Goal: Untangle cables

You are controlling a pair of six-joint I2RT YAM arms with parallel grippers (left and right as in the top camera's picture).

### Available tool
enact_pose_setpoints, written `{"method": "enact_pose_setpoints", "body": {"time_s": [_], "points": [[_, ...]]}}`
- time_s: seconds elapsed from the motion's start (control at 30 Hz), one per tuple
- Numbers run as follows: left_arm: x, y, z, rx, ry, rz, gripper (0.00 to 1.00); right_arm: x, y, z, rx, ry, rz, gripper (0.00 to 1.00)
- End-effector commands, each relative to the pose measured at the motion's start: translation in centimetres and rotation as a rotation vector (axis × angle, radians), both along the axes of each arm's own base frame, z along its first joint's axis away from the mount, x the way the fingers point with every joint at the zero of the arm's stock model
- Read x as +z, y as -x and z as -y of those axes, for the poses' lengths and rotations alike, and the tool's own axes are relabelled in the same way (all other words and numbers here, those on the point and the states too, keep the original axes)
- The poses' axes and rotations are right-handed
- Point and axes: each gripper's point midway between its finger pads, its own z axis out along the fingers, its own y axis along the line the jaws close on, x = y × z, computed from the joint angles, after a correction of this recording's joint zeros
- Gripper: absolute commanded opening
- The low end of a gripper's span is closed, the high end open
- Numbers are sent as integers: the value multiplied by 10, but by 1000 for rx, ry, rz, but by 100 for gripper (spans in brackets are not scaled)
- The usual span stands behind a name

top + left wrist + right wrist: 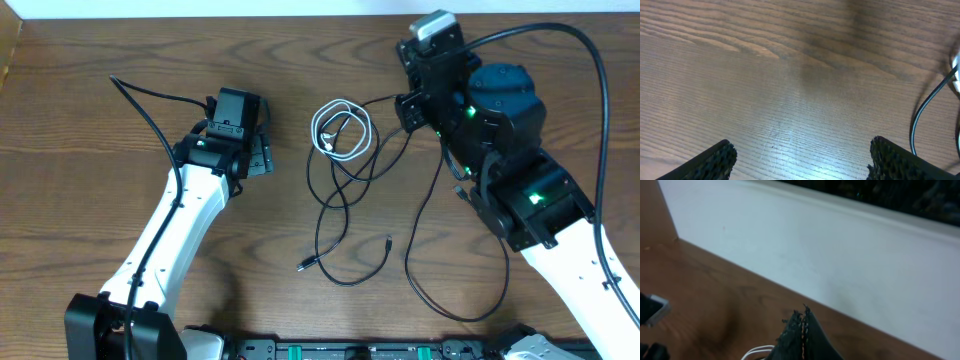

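Table point(80, 110): mid-brown, wavy wood grain with darker streaks.
White cable point(342, 128): plain white.
Black cable point(330, 215): black throughout, end plug dark.
Left arm point(170, 225): white shell, black joints.
Left gripper point(802, 157): fingers point(715, 159) black with a fine dotted texture.
Right arm point(560, 250): white lower link, black upper housing, dark teal motor cap point(505, 88), two green lights point(535, 197).
Right gripper point(803, 325): black, with a thin reddish line down the seam.
Wall point(840, 255): plain white with a pale bluish cast.
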Motion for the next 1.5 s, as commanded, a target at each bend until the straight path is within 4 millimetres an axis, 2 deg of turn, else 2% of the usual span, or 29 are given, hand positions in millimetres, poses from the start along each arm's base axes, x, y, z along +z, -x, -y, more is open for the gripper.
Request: {"method": "enact_pose_setpoints", "body": {"time_s": [0.0,0.07,0.2,0.23,0.27,0.37,0.7,1.03,1.13,1.2,1.33,1.4,1.47], "points": [[-2,1,-2,11,-1,-4,86,16,3,12,-34,11,50,1],[-2,1,-2,11,0,-4,86,10,3,13,-34,22,31,1],[-2,1,-2,11,0,-3,86,-19,2,12,-37,59,-68,5],[-2,1,-2,11,0,-3,86,-25,1,11,-37,70,-87,8],[-1,1,-2,11,0,0,86,-46,-3,9,-41,87,-152,17],[-1,1,-2,11,1,0,86,-75,-11,5,-55,94,-245,37],[-1,1,-2,11,1,-1,86,-192,-44,-15,-186,-13,-585,66],[-1,1,-2,11,0,-1,86,-279,-51,-24,-349,-159,-838,75],[-1,1,-2,10,0,-1,86,-297,-48,-36,-311,-176,-899,99],[-1,1,-2,11,0,0,86,-306,-45,-48,-259,-193,-938,99],[-1,1,-2,11,0,0,86,-307,-49,-51,-253,-206,-932,99],[-1,1,-2,11,0,0,86,-305,-52,-52,-275,-253,-937,88],[-1,1,-2,11,0,0,86,-304,-53,-53,-300,-300,-947,81]]}}
